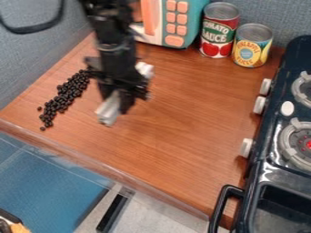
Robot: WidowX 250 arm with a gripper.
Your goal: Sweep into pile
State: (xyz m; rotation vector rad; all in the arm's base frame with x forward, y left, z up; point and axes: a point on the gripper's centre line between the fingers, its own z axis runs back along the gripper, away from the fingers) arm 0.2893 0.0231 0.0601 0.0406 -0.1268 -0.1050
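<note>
On the counter (182, 113), black pellets (63, 97)

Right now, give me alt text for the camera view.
A black robot arm hangs over a wood-look counter, whitish fingers at its lower end, beside a long scatter of black beans. Behind stand a toy microwave and two cans; right, a toy stove.
</note>
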